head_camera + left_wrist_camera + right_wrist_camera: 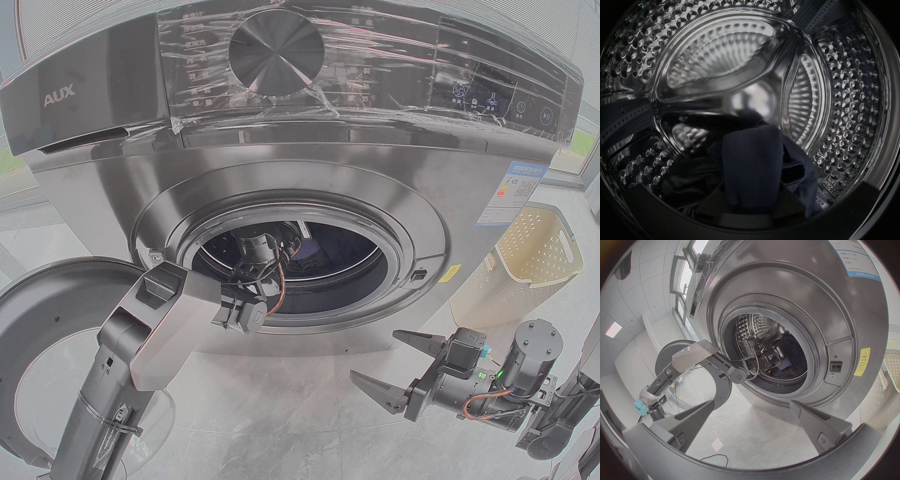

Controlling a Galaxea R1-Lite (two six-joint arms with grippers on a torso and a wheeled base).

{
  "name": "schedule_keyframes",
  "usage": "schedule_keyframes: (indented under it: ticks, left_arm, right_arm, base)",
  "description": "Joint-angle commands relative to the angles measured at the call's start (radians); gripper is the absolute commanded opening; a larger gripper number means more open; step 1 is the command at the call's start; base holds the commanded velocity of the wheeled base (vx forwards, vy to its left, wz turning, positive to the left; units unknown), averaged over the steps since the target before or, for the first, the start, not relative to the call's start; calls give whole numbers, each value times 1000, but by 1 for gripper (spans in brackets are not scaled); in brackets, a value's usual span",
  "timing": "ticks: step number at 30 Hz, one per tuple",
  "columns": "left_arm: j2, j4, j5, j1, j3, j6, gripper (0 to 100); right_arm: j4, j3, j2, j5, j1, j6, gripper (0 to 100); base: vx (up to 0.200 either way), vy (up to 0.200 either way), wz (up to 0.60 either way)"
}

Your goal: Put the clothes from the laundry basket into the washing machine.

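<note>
Front-loading washing machine (312,169) with its round door (50,312) swung open to your left. Your left arm (156,325) passes through the opening, and the left gripper (776,360) sits inside the drum (850,93). You cannot tell from any view whether it is apart or together. In your left wrist view, a dark navy garment (753,168) stands upright in the near, lower part of the perforated drum. A second, blacker piece (684,184) lies beside it on the drum floor. The same dark clothes (790,349) appear through the opening in your right wrist view, behind the left wrist.

Your right gripper (373,355) hangs over the pale floor tiles (281,406) in front of the machine, below and to the right of the opening. Its two fingers (815,421) are spread wide and hold nothing. The cream laundry basket (531,262) stands tilted against the machine's right side, well apart from both grippers. Its contents are not visible.
</note>
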Motion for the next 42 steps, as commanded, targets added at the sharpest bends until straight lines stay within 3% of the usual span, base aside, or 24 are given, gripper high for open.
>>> schedule_keyframes:
  ticks: [1,12,20,23,24,27,30,33,39,42]
  left_arm:
    - [24,6,1,3,-6,0,100]
    - [-5,7,4,-24,76,2,100]
    - [-169,-16,15,-118,369,36,100]
    - [-218,-63,4,-169,512,83,100]
    - [-241,-115,-4,-193,598,123,100]
    - [-280,-210,-10,-239,739,162,100]
    - [-324,-246,-10,-256,819,162,100]
    - [-481,-263,-11,-288,1018,158,100]
    - [-703,-284,-34,-334,1282,119,100]
    - [-775,-307,-36,-360,1390,117,100]
  right_arm:
    - [0,0,7,0,2,-1,100]
    - [0,3,5,0,0,4,100]
    - [0,14,-2,0,0,6,100]
    - [0,14,-4,0,-1,6,100]
    - [0,20,-4,0,-1,6,100]
    - [-2,44,-4,0,-3,4,100]
    - [-2,46,-11,0,-8,4,100]
    - [0,66,-50,-1,-14,6,100]
    - [1,129,-137,-23,-17,6,100]
    - [3,161,-183,-29,-20,6,100]
  base:
    - [0,0,0]
    - [0,0,0]
    - [0,0,0]
    - [0,0,0]
    - [0,0,0]
    - [0,0,0]
    - [0,0,0]
    - [0,0,0]
    - [0,0,0]
    - [0,0,0]
